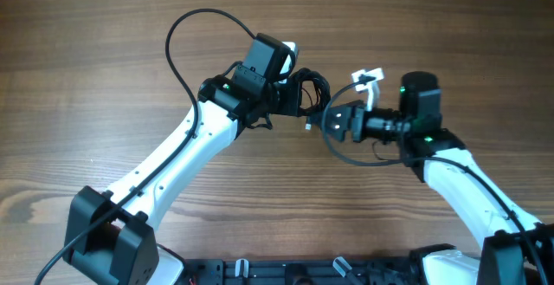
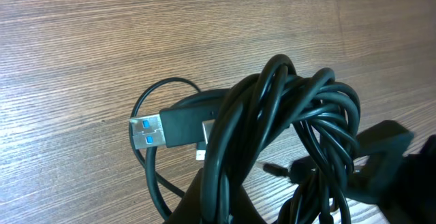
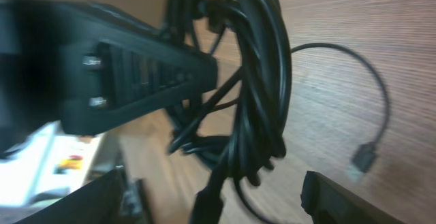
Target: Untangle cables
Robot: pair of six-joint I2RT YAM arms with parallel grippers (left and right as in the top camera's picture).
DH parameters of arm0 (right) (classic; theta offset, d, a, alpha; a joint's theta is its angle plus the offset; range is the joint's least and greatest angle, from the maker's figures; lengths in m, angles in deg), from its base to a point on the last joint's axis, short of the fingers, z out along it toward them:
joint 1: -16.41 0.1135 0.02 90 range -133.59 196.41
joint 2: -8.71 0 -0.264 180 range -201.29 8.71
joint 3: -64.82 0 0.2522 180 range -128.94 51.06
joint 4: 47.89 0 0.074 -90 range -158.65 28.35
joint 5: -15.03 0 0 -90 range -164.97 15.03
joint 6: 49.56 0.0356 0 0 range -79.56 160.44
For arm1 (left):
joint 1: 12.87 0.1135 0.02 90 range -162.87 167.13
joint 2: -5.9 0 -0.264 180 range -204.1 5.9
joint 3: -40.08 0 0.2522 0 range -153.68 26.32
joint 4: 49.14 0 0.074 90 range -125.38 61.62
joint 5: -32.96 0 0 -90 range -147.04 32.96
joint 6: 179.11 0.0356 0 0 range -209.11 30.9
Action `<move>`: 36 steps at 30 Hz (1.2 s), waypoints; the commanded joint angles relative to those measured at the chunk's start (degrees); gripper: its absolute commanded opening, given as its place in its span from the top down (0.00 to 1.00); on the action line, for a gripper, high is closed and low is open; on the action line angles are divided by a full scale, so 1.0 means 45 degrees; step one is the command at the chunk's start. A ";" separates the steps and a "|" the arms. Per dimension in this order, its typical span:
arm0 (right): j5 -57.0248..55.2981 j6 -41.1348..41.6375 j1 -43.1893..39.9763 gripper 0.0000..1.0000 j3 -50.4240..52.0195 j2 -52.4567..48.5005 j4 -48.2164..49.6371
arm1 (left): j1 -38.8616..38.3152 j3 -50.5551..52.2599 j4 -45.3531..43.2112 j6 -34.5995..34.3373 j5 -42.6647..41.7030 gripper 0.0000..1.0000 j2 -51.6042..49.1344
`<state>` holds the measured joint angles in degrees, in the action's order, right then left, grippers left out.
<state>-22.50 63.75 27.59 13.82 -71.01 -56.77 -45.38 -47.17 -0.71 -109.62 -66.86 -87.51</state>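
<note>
The cables [image 1: 310, 90] are bunched in one dark coil held a little above the wooden table [image 1: 104, 60]. My left gripper [image 1: 290, 94] is shut on several of the coil's strands. In the left wrist view [image 2: 221, 207] its fingers pinch the strands, the coil [image 2: 293, 122] fills the middle, and a USB plug with a blue insert [image 2: 153, 132] sticks out left. My right gripper [image 1: 331, 120] is open just right of the coil. In the right wrist view [image 3: 218, 193] its fingers stand wide apart under the hanging coil [image 3: 255, 81]. A thin loop ends in a small plug [image 3: 364, 157].
The left arm's thicker black cable [image 1: 186, 34] arcs over the table at the back left. A loose thin loop [image 1: 351, 158] trails under the right gripper. A white bracket [image 1: 368, 79] sits by the right wrist. The left gripper's body [image 3: 129, 74] is close to the right gripper.
</note>
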 commanded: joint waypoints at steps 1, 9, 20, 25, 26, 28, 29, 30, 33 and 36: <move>-0.2652 -0.0495 0.0704 0.16 -0.0151 -0.0087 -0.0010 | 0.0058 -0.0073 -0.0058 -0.0311 -0.0180 0.96 0.0185; -0.2992 0.0442 0.0879 0.65 -0.0151 -0.0073 -0.0058 | 0.0160 -0.0073 -0.0053 -0.0267 -0.0408 0.96 0.0185; -0.1394 0.2074 -0.0719 0.96 -0.0155 -0.0058 -0.0505 | 0.0797 -0.0073 -0.0058 -0.0209 0.0063 0.96 0.0185; 0.1248 0.2841 -0.1855 0.62 -0.0155 -0.0058 -0.0117 | 0.0777 -0.0073 -0.0170 0.0165 0.0068 0.96 0.0185; 0.1812 0.3283 -0.1909 0.63 -0.0155 -0.0058 0.0131 | 0.0763 -0.0073 -0.0253 0.0165 0.0068 0.96 0.0185; 0.2419 0.3735 -0.1836 0.65 -0.0155 -0.0058 0.0525 | 0.0675 -0.0073 -0.0393 0.0165 0.0068 0.96 0.0185; 0.2739 0.4133 -0.1715 0.67 -0.0151 -0.0058 0.0821 | 0.0617 -0.0073 -0.0471 0.0165 0.0073 0.96 0.0185; 0.2934 0.4454 -0.1549 0.68 -0.0151 -0.0058 0.1127 | 0.0515 -0.0073 -0.0583 0.0170 0.0078 0.96 0.0185; 0.2900 0.5212 -0.1132 0.71 -0.0155 -0.0058 0.1656 | 0.0219 -0.0073 -0.0826 0.0170 0.0214 0.96 0.0185; 0.2516 0.5688 -0.0937 0.71 -0.0151 -0.0058 0.2108 | 0.0000 -0.0073 -0.0845 0.0165 0.0651 0.96 0.0185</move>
<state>-12.45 84.21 22.37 13.78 -71.01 -48.77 -44.01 -47.17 -4.01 -109.57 -66.29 -87.53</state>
